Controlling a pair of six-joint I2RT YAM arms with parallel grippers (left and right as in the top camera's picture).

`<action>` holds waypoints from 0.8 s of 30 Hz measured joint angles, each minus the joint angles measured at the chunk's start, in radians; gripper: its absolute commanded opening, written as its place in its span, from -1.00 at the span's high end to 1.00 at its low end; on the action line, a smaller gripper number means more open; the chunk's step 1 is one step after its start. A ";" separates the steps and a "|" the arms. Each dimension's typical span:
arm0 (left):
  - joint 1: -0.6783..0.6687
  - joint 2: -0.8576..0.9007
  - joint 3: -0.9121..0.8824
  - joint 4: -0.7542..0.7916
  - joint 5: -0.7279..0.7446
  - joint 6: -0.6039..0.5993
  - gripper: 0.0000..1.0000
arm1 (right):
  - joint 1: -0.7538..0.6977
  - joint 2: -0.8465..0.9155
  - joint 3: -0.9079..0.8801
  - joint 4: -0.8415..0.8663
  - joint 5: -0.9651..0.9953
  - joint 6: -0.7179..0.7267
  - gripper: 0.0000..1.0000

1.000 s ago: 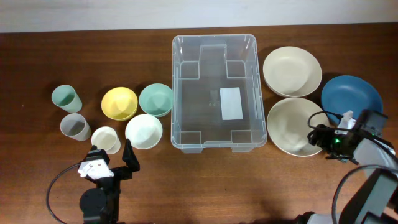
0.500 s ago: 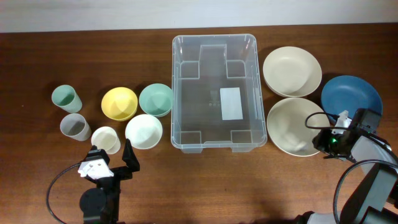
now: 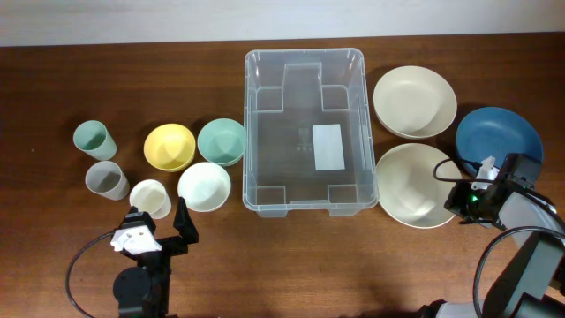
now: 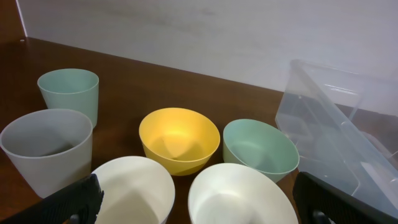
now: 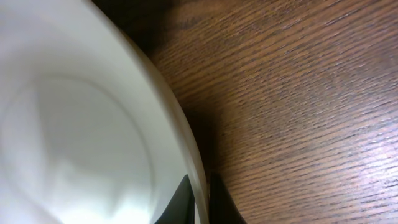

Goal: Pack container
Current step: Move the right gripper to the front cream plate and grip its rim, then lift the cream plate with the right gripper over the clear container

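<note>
At the lower right of the overhead frame, the right gripper [image 3: 453,200] has closed: its fingers, spread on either side of the rim a second ago, now pinch the right edge of the shallow round cream-coloured dish [image 3: 413,185]. The dish has shifted slightly down and to the left in the frame.

Table [image 3: 53,88]: dark brown wood with fine grain running left to right; it fills nearly the whole overhead view.
Wall [image 3: 132,18]: plain off-white, bare, rising straight from the table's far edge.
Light: soft and even, with a faint pale sheen on the wood in the right wrist view.
</note>
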 measured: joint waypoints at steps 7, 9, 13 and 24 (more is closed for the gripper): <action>0.000 0.000 0.000 0.000 0.000 0.000 -0.99 | 0.000 -0.025 0.043 -0.144 0.003 -0.001 0.93; 0.000 0.000 0.000 0.000 0.000 0.000 -0.99 | 0.000 -0.072 0.079 -0.207 0.005 -0.001 0.92; 0.000 0.000 0.000 0.000 0.000 0.000 -1.00 | 0.000 -0.177 0.163 -0.293 0.015 -0.006 0.93; 0.000 0.000 0.000 0.000 0.000 0.000 -0.99 | 0.000 -0.431 0.319 -0.399 0.018 0.039 0.92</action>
